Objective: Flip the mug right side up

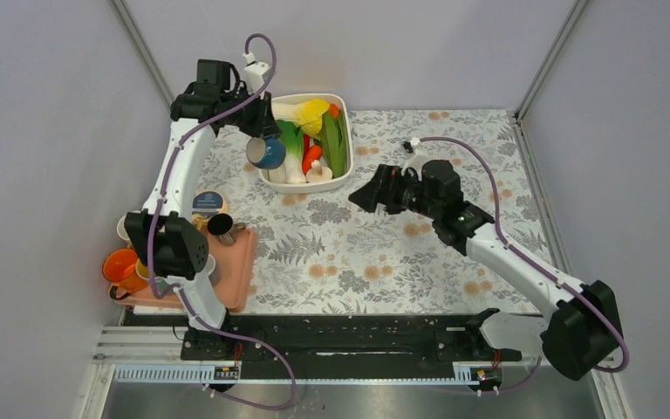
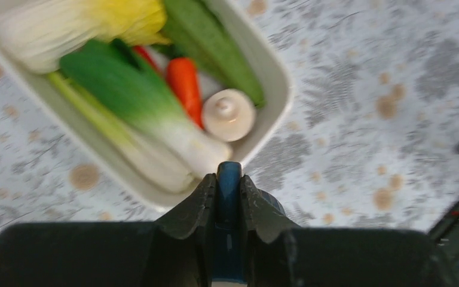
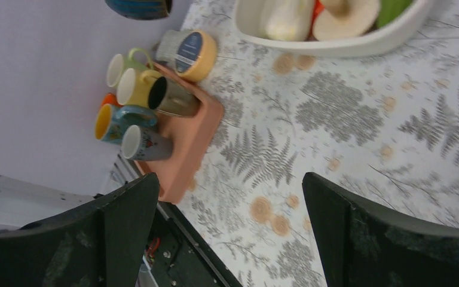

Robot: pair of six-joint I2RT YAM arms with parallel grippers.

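My left gripper (image 1: pixel 260 129) is shut on the handle of a blue mug (image 1: pixel 267 153) and holds it in the air, tipped on its side with its pale opening facing left, just left of the white dish (image 1: pixel 345 131). In the left wrist view the blue handle (image 2: pixel 229 197) is pinched between the fingers, above the dish's near rim (image 2: pixel 125 179). The mug's bottom edge shows at the top of the right wrist view (image 3: pixel 138 7). My right gripper (image 1: pixel 368 199) is open and empty above the middle of the table.
The white dish holds toy vegetables (image 1: pixel 314 140). A pink tray (image 1: pixel 237 262) at the left carries several mugs (image 3: pixel 137 116), with an orange mug (image 1: pixel 120 266) among them and a round container (image 1: pixel 208 202) behind it.
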